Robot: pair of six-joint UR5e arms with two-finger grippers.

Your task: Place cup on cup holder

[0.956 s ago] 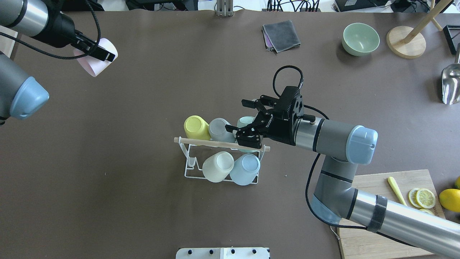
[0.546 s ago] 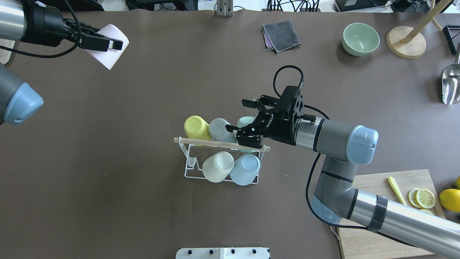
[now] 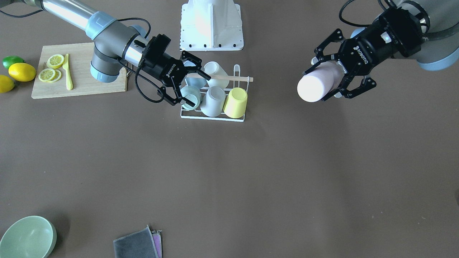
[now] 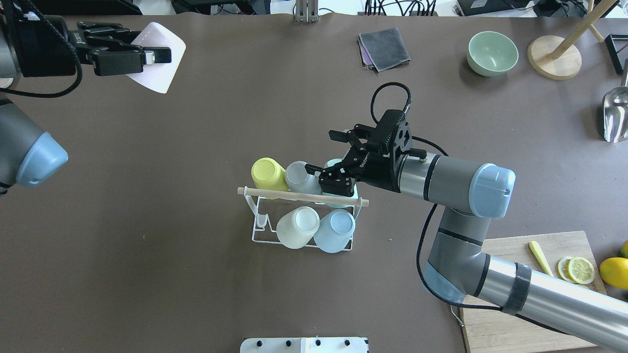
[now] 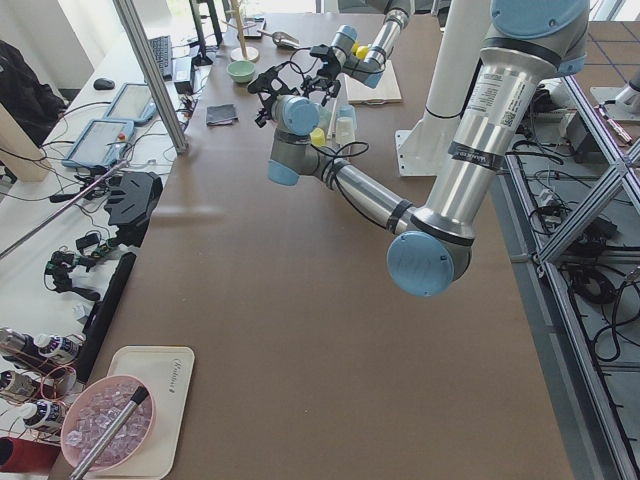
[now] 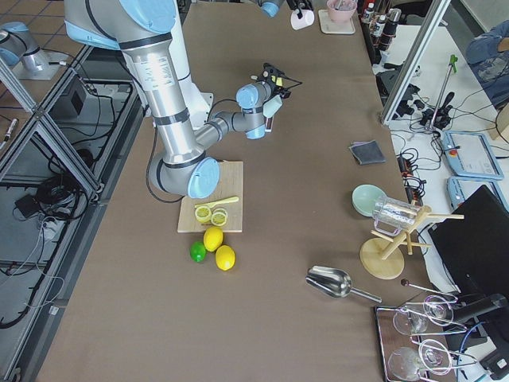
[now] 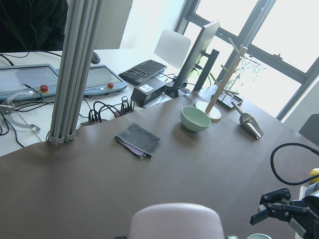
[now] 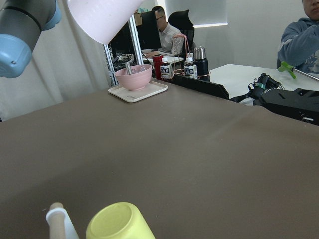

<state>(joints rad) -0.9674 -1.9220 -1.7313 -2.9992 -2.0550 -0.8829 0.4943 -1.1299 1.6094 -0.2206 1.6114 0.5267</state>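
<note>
Slightly rightward now, the left gripper (image 3: 330, 78) pinches the pink cup (image 3: 315, 86) at far left; the right gripper (image 4: 325, 153) is spread at the cup holder (image 4: 274, 194). It should probably go mouth-down onto the free near-left prong (image 4: 262, 220)

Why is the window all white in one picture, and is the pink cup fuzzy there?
Left wrist view: daylight blows the windows out to white, and the pink cup, close to the lens, looks soft-edged. Right wrist view: the yellow cup near the camera is a little blurred too. Overhead view: even light, only faint shadows by the cup holder.
</note>
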